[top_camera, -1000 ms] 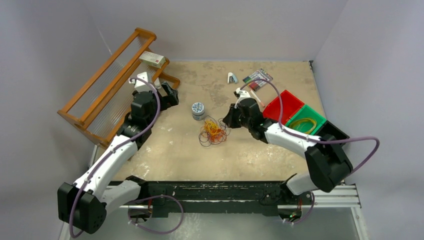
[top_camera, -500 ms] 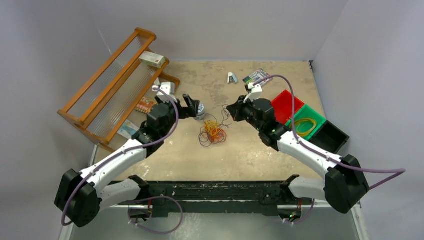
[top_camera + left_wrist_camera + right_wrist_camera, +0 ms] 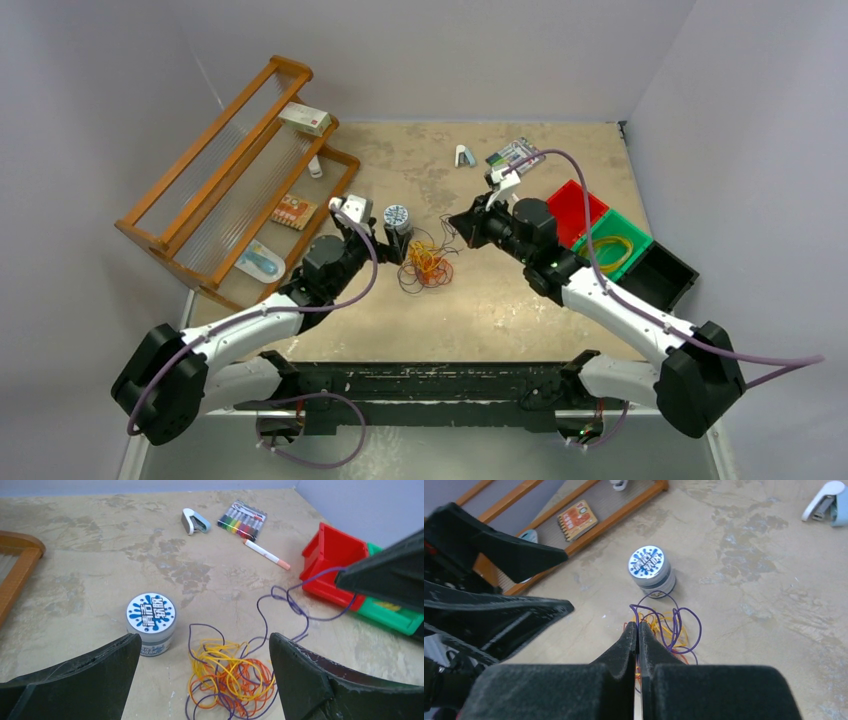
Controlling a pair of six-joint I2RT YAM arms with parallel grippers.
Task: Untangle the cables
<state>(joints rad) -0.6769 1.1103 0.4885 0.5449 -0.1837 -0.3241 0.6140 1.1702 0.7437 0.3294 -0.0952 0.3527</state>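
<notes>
The cables (image 3: 425,265) lie in a tangled pile of thin orange, yellow and dark purple loops at the table's middle. They also show in the left wrist view (image 3: 232,677) and the right wrist view (image 3: 666,630). My right gripper (image 3: 457,222) is shut on a purple strand (image 3: 292,605) and holds it raised above the pile's right side; its fingertips (image 3: 638,628) are pressed together. My left gripper (image 3: 204,645) is open and empty, just short of the pile on its left (image 3: 388,248).
A white tin with a blue print (image 3: 397,214) stands just behind the pile. A stapler (image 3: 464,155), a marker pack (image 3: 517,153) and a loose marker (image 3: 265,555) lie at the back. Red (image 3: 575,205), green (image 3: 628,228) and black (image 3: 665,275) bins stand right. A wooden rack (image 3: 230,170) stands left.
My left arm swung from the rack to the pile's left side. My right gripper rose from the pile, drawing a purple strand up with it.
</notes>
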